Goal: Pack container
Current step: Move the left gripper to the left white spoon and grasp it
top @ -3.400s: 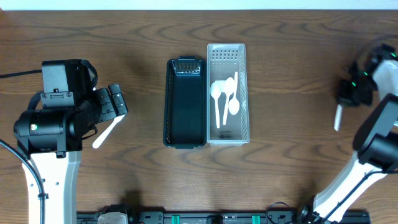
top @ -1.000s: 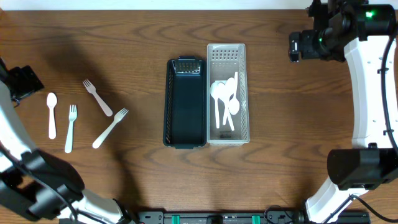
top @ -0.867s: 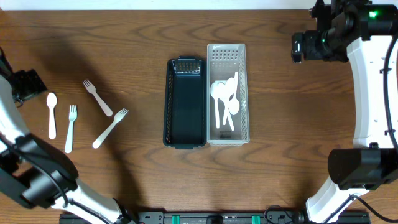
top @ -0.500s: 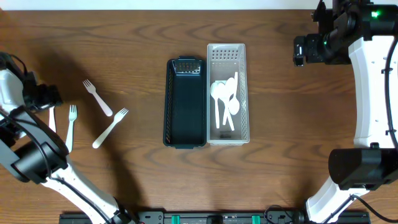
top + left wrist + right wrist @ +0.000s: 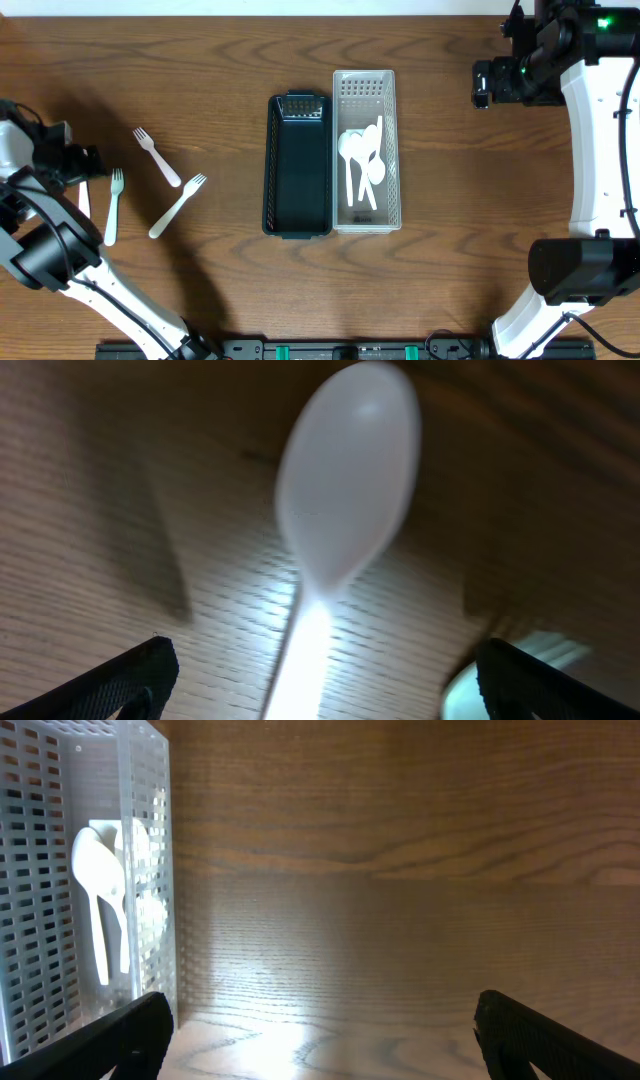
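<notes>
The loose spoon (image 5: 345,510) lies flat on the table (image 5: 480,250) far out to the left of the white basket (image 5: 390,110), well beyond the dark bin (image 5: 300,165) that sits against the basket's left wall. The left gripper (image 5: 72,160) hangs right over it with its jaws spread as wide as they go and nothing held. In the left wrist view the bowl fills the upper middle, and the handle runs down between the two dark fingertips (image 5: 140,670). Three forks (image 5: 157,157) lie between that spoon and the dark bin, well apart from the basket. Several spoons (image 5: 352,150) lie already inside the basket.

The right gripper (image 5: 485,82) hovers to the right of the basket, near its far end, equally wide open and empty. Its wrist view shows the basket's perforated wall, white spoons inside it, and bare wood.

The spoon looks like thin white plastic, so it is probably very light, smooth, and a little springy. It lies low on the wood, and closing fingers could easily skid it sideways or flip it. The bowl is rounded and likely to slip, so the narrow handle just below the bowl seems the better hold, pinched across its width with the fingertips down at the tabletop. A gentle squeeze should do, since a hard one might bend or snap the handle.
</notes>
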You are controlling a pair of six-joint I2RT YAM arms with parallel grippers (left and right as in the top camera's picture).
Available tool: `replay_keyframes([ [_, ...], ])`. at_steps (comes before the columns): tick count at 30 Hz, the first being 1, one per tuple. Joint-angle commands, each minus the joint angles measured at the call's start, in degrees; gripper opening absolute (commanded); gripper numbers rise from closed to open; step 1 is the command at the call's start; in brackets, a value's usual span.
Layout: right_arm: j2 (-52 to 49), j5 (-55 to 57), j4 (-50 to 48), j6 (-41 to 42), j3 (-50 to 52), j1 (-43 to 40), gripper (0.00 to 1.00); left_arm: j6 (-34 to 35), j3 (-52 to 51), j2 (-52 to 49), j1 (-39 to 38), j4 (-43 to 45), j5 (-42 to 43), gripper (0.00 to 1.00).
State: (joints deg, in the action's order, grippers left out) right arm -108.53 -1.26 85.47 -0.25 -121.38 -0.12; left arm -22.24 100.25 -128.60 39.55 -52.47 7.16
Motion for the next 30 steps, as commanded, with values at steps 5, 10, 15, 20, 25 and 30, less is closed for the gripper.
replay_keyframes([
  [5,-0.2,0.6,0.0,1.1,-0.1,-0.3,0.99,-1.1,0.0,-1.8,1.5,0.4,0.8,0.98],
  [10,-0.2,0.6,-0.5,1.1,-0.1,-0.3,0.99,-1.1,-0.1,-2.6,1.5,0.9,0.8,0.99],
  [15,-0.2,0.6,-0.6,1.9,-0.1,-0.3,0.98,-1.0,-0.2,-4.2,1.5,0.8,0.8,0.83],
  [20,-0.2,0.6,-0.6,1.9,-0.1,-0.3,0.96,-0.8,-0.8,-4.2,1.5,1.7,0.8,0.55],
  [25,-0.2,0.6,-0.8,1.9,-0.1,-0.3,0.96,0.0,-0.8,-4.2,1.5,2.0,0.8,0.44],
  [30,-0.2,0.6,-1.0,1.9,-0.1,-0.3,0.97,0.0,-0.8,-4.2,1.1,2.3,0.8,0.27],
])
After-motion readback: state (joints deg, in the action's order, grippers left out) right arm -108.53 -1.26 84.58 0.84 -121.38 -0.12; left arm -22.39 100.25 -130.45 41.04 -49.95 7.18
